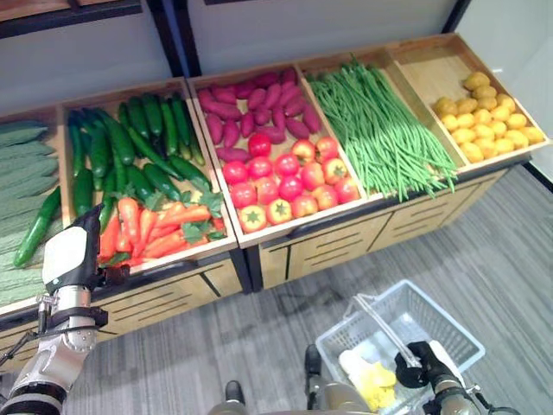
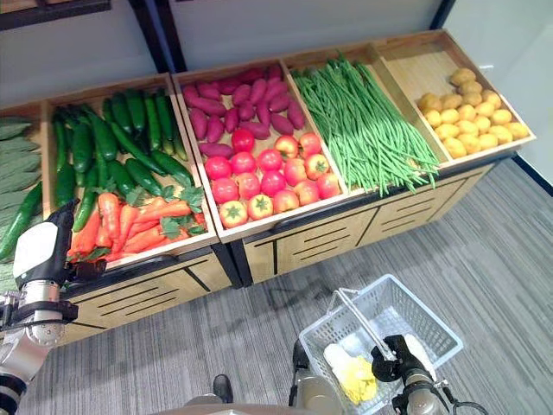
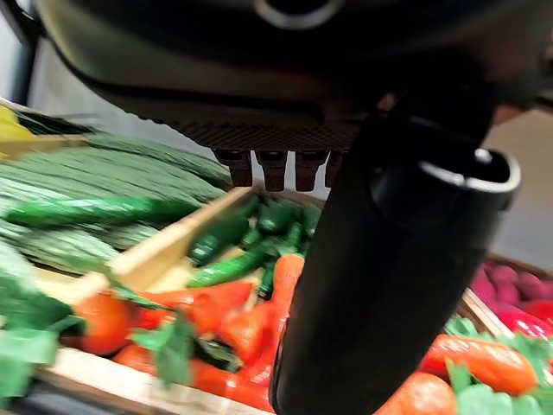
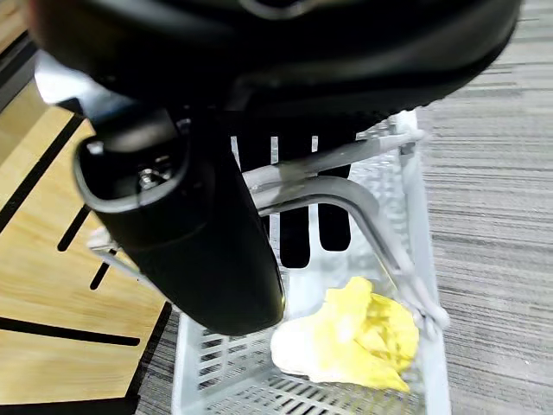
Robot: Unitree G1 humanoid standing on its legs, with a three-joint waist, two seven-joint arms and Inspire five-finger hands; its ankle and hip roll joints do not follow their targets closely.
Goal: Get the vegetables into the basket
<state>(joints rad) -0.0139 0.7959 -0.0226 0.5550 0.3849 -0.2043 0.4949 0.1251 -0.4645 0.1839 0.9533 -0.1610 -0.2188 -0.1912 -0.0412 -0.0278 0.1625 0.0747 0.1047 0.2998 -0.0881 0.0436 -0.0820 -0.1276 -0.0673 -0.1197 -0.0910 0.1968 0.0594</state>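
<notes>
Nearest, at the lower right: right hand (image 4: 285,216), dark fingers hooked round the grey wire handle (image 4: 346,186) of a pale grey plastic basket (image 1: 449,333), evidently to carry it low beside the stall, open side up for loading. Inside already: a pale yellow leafy vegetable (image 4: 359,337). Left of that, raised to the near edge of the wooden produce stand (image 1: 346,242): left hand (image 1: 73,255), poised over the orange carrots with green tops (image 1: 160,229); fingers spread wide, holding nothing, likely reaching for a pick. Farther back in the same bin: dark green cucumbers (image 1: 130,147). Rightward across the bins: red tomatoes (image 1: 285,181) before purple sweet potatoes (image 1: 255,108), long green beans (image 1: 380,130), yellow potatoes (image 1: 484,121).
</notes>
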